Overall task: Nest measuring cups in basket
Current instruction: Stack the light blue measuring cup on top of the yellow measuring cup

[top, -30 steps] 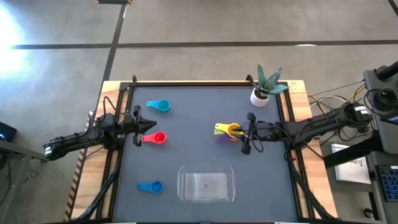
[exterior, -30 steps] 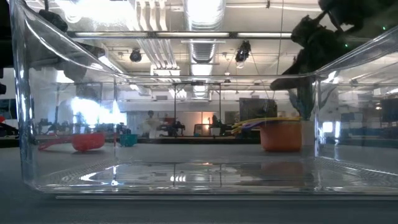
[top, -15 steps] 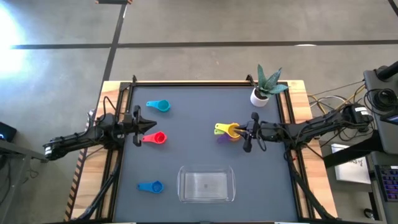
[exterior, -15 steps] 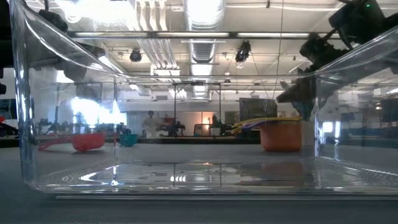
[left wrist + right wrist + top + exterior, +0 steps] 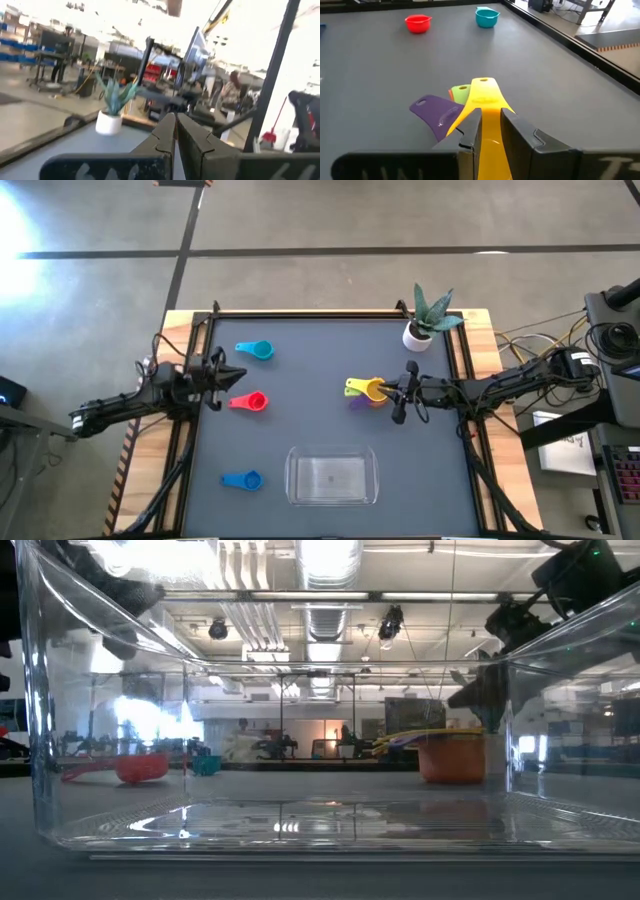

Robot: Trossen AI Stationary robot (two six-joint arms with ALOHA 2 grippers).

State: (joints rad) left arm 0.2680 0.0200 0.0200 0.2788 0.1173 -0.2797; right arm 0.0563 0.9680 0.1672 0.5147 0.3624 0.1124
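Observation:
Orange, green, purple and yellow cups stand nested in a stack (image 5: 368, 391) on the mat, right of centre, handles (image 5: 482, 92) fanned toward the table's left. My right gripper (image 5: 392, 393) hovers just over the stack's right side, slightly open, with the yellow handle showing through the gap (image 5: 491, 115). My left gripper (image 5: 238, 376) is shut and empty (image 5: 176, 125), raised just beyond the red cup (image 5: 251, 402). The light blue cup (image 5: 258, 350) sits at the far left and the blue cup (image 5: 242, 479) at the near left. The clear basket (image 5: 292, 477) stands empty at the near middle.
A white plant pot (image 5: 418, 335) stands at the far right corner, close behind the right arm. Black frame rails run along the table's edges. The mat between the stack, the red cup and the basket is bare.
My right gripper has drawn back a little toward the table's right edge and sunk a little over the stack, which has stayed put. My left gripper has moved slightly up and toward the far edge, away from the red cup.

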